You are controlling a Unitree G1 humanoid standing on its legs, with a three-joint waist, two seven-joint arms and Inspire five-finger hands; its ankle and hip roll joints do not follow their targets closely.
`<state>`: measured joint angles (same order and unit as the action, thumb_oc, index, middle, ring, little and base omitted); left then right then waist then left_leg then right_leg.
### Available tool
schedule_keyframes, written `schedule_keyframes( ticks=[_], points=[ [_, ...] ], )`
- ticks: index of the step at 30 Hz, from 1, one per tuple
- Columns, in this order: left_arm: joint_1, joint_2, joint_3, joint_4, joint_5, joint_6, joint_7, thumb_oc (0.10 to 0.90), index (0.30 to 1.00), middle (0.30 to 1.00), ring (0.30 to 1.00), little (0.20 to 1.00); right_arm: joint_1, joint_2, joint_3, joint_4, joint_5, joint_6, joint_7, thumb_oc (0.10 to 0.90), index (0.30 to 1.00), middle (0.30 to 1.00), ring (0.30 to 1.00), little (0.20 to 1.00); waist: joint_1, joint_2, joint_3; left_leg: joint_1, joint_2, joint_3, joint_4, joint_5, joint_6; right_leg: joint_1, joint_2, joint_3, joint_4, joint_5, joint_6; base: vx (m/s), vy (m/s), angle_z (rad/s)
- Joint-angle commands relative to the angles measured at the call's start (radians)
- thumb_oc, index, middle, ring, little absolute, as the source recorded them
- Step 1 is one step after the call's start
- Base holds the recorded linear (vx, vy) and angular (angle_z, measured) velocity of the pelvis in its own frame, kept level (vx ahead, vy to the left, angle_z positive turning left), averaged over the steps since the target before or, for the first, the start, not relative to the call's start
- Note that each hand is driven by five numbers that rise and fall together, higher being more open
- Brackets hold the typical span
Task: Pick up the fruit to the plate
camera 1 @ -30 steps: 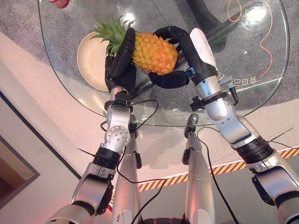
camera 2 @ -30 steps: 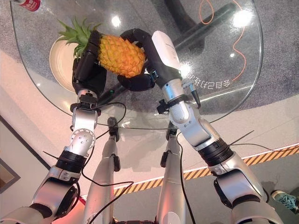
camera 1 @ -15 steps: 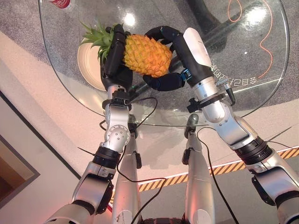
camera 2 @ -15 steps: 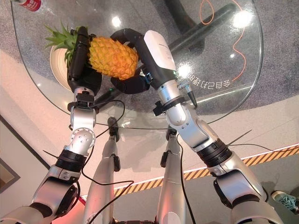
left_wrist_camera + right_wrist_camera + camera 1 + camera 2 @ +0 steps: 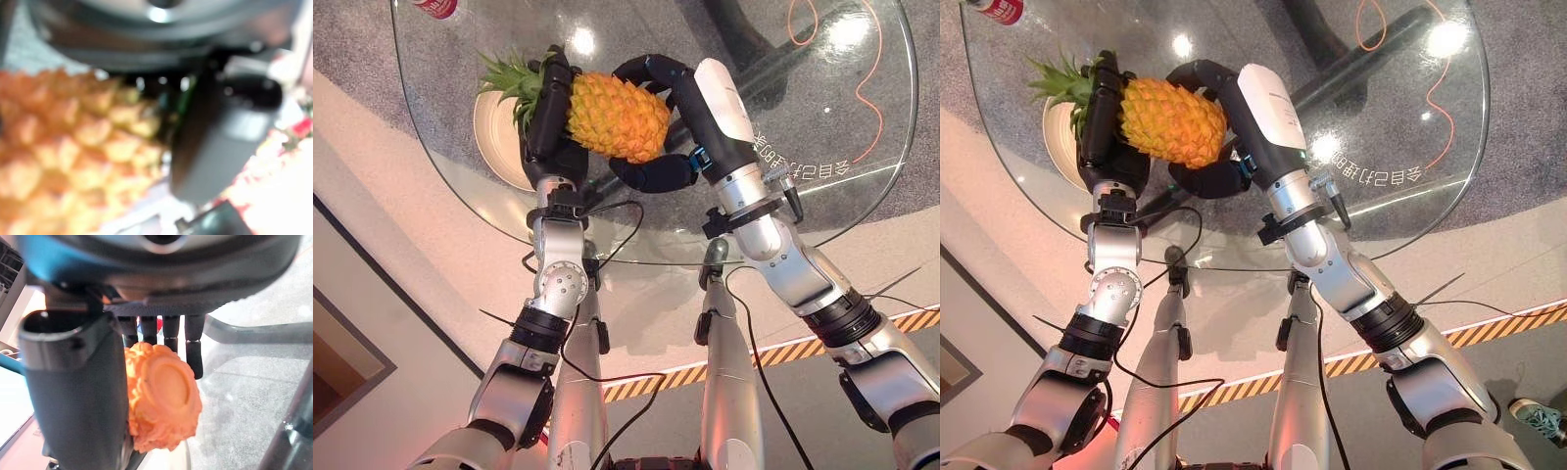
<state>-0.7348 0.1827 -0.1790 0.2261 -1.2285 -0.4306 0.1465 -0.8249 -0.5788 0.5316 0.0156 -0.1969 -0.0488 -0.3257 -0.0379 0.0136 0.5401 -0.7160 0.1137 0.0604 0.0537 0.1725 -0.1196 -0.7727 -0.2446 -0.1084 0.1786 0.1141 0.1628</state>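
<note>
The pineapple (image 5: 617, 116), clamped between the left hand (image 5: 548, 122) and the curled fingers of the right hand (image 5: 671, 127), is drifting left above the glass counter (image 5: 842, 127), its crown now overhanging the plate (image 5: 494, 142), so release is nearing.
</note>
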Motion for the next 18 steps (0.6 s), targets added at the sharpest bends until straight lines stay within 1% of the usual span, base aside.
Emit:
schedule_keyframes(
  ticks=[1,3,5,18],
  points=[
    [-0.073,0.024,0.006,-0.162,0.110,-0.075,-0.052,0.100,0.300,0.300,0.300,0.200,-0.079,0.027,-0.087,-0.143,-0.006,-0.070,-0.105,0.800,0.900,0.900,0.900,0.900,0.001,-0.025,-0.020,-0.026,-0.028,-0.002,0.054,-0.043,0.004,0.019,0.029,-0.024,-0.046,0.040,0.006,0.00,0.000,0.00],
    [-0.069,0.023,0.009,-0.158,0.115,-0.079,-0.050,0.100,0.300,0.300,0.300,0.200,-0.075,0.030,-0.091,-0.141,-0.007,-0.070,-0.112,0.800,0.900,0.900,0.900,0.900,0.002,-0.024,-0.020,-0.014,-0.026,0.000,0.052,-0.052,0.003,0.030,0.030,-0.025,-0.046,0.031,0.007,0.00,0.000,0.00],
    [-0.079,0.024,0.013,-0.157,0.122,-0.082,-0.043,0.100,0.300,0.300,0.300,0.200,-0.080,0.032,-0.097,-0.143,-0.006,-0.065,-0.118,0.800,0.900,0.900,0.900,0.900,0.000,-0.024,-0.020,-0.023,-0.027,0.000,0.051,-0.042,0.004,0.021,0.030,-0.025,-0.048,0.041,0.005,0.00,0.000,0.00],
    [-0.070,0.015,0.041,-0.156,0.173,-0.136,0.030,0.100,0.300,0.300,0.300,0.200,-0.067,0.045,-0.113,-0.148,-0.026,-0.064,-0.132,0.800,0.900,0.900,0.900,0.900,0.001,-0.022,-0.020,-0.023,-0.025,0.000,0.051,-0.043,0.004,0.021,0.030,-0.023,-0.046,0.037,0.004,0.00,0.000,0.00]
  ],
)
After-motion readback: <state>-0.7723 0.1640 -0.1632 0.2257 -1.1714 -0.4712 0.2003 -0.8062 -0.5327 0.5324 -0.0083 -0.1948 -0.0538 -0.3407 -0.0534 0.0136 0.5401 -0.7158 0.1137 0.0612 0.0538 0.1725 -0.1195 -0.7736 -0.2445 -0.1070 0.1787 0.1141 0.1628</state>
